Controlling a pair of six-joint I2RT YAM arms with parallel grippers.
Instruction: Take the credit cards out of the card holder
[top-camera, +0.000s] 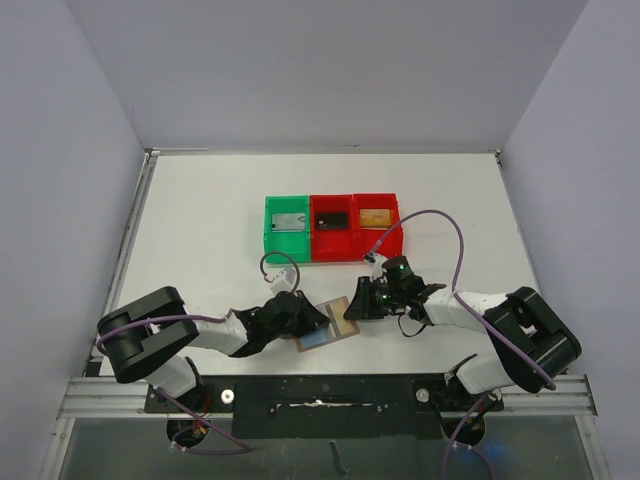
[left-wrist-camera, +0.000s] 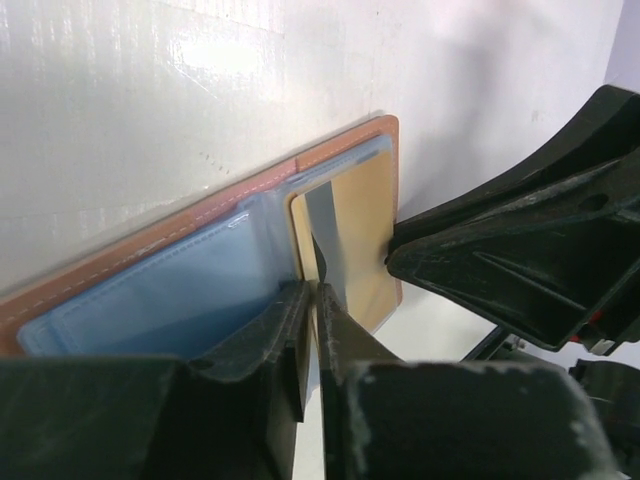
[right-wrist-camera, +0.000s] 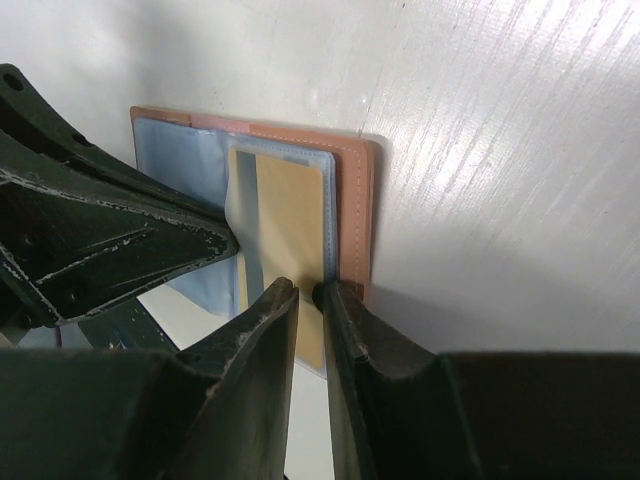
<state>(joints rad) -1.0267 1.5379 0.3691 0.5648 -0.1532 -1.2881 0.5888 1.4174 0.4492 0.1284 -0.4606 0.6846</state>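
Note:
The brown card holder (top-camera: 318, 335) lies open on the white table between my two grippers, its light-blue lining (left-wrist-camera: 150, 290) facing up. A tan credit card (left-wrist-camera: 365, 220) (right-wrist-camera: 290, 210) sits in the sleeve on its right half. My left gripper (top-camera: 305, 318) (left-wrist-camera: 318, 290) is closing on the left edge of the tan card in the card holder. My right gripper (top-camera: 352, 305) (right-wrist-camera: 310, 290) comes in from the right. Its jaws are a thin slit apart on the near end of the tan card, beside the brown stitched rim (right-wrist-camera: 350, 200).
Behind the card holder stands a row of bins: a green bin (top-camera: 270, 235) and two red bins (top-camera: 335, 250) (top-camera: 397, 237). Each holds one card: (top-camera: 288, 221), (top-camera: 331, 218), (top-camera: 374, 216). Purple cables loop over both arms.

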